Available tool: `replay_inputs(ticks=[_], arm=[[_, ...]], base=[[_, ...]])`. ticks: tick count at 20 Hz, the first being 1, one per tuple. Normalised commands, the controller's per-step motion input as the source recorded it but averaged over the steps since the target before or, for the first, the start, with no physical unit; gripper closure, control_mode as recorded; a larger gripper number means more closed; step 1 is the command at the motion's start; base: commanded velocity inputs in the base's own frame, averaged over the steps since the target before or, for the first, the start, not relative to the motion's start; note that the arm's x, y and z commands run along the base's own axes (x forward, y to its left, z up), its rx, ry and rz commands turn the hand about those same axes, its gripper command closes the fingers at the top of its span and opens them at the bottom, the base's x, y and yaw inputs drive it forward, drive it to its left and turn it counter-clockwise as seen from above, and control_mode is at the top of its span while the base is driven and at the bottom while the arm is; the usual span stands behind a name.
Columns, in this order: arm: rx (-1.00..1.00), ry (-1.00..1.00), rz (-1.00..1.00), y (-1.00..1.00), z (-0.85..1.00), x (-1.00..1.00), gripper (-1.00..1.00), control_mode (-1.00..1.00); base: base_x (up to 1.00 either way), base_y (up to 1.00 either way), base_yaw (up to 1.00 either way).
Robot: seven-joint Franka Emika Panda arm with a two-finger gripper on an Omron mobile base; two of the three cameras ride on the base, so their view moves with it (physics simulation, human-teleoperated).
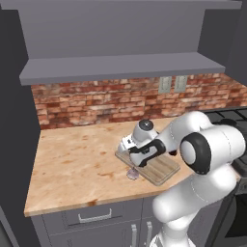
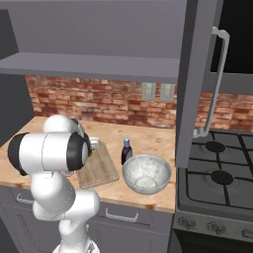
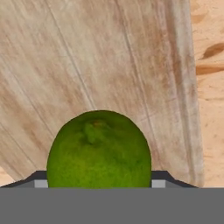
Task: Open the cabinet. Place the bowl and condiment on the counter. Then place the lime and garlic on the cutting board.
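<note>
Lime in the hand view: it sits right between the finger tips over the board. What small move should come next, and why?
Probably lower a little and let go. The lime sits between the finger tips of the gripper, directly above the cutting board, so its spot looks reached. The garlic lies on the counter beside the board, waiting for its turn.

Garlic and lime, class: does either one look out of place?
The garlic lies on the counter just off the cutting board's near edge, not on it. The lime sits between the gripper's fingers above the board.
</note>
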Motion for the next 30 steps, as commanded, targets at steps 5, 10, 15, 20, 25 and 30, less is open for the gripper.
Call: replay_inputs(ticks=[5, 10, 15, 20, 25, 30], arm=[[0.0, -0.01, 0.0, -0.02, -0.08, 0.11, -1.0, -1.0], [0.0, -0.02, 0.0, -0.06, -0.01, 0.04, -1.0, -1.0], [0.0, -0.02, 0.0, 0.0, 0.01, -0.1, -1.0, -1.0], [0.0, -0.06, 0.0, 0.0, 0.08, -0.33, -1.0, -1.0], [0.0, -0.07, 0.0, 0.0, 0.21, -0.35, -1.0, -1.0], [-0.04, -0.06, 0.0, 0.0, 0.4, -0.13, -1.0, -1.0]], base=[[0.0, 0.0, 0.0], [0.0, 0.0, 0.0], [0.0, 0.0, 0.0], [0.0, 0.0, 0.0], [0.0, 0.0, 0.0], [0.0, 0.0, 0.0]])
